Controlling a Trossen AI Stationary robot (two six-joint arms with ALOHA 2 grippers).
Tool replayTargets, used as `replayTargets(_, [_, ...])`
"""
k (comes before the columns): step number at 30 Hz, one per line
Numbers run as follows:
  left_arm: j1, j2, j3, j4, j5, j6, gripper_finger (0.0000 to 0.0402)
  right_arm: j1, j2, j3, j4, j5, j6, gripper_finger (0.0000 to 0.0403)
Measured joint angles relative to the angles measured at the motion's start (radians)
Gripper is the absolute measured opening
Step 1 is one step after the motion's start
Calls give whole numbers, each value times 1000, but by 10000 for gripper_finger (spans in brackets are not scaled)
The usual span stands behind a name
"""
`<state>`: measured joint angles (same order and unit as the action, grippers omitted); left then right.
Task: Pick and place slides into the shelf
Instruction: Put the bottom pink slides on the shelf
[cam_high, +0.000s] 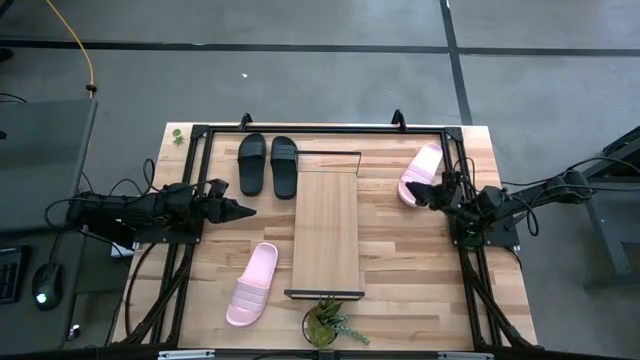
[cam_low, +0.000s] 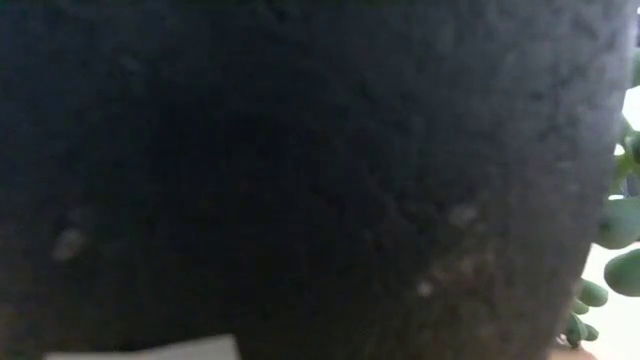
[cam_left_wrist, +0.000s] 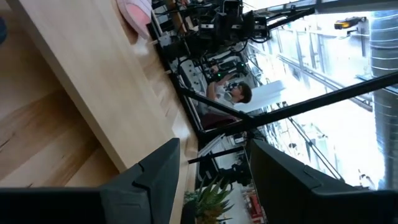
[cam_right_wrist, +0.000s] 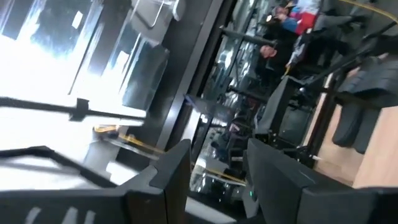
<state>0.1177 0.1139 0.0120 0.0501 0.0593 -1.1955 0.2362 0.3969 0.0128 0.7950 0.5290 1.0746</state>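
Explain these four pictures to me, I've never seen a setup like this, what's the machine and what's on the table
Two dark robot arms work at a wooden table. One picture looks straight down, two come from cameras on the arms' wrists, and the table-level one is blocked by something dark. On the table: a long shelf, two black slides side by side, one pink slide near the front, another pink slide by the right pincer, plus a small plant. The left pincer hovers near the black pair. Both pincers are open and hold nothing.

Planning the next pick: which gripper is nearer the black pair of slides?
Left. The left gripper sits just beside the black pair, toward the table's left-hand side. The right gripper is across the shelf, beside a pink slide.
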Motion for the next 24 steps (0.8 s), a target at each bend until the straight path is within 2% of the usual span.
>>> replayTargets(7, [0, 0, 0, 13, -4, -70, 182, 0, 0, 0, -4, 38, 1, 151])
replayTargets(11, [0, 0, 0, 39, -19, -99, 182, 0, 0, 0, -4, -23, 10, 151])
replayTargets(17, [0, 0, 0, 181, -62, -91, 182, 0, 0, 0, -6, -108, -28, 151])
replayTargets(21, [0, 0, 0, 248, -24, -91, 182, 0, 1, 0, -6, -94, -73, 151])
replayTargets(24, [0, 0, 25, 233, 19, -92, 182, 0, 1, 0, -6, -66, -89, 151])
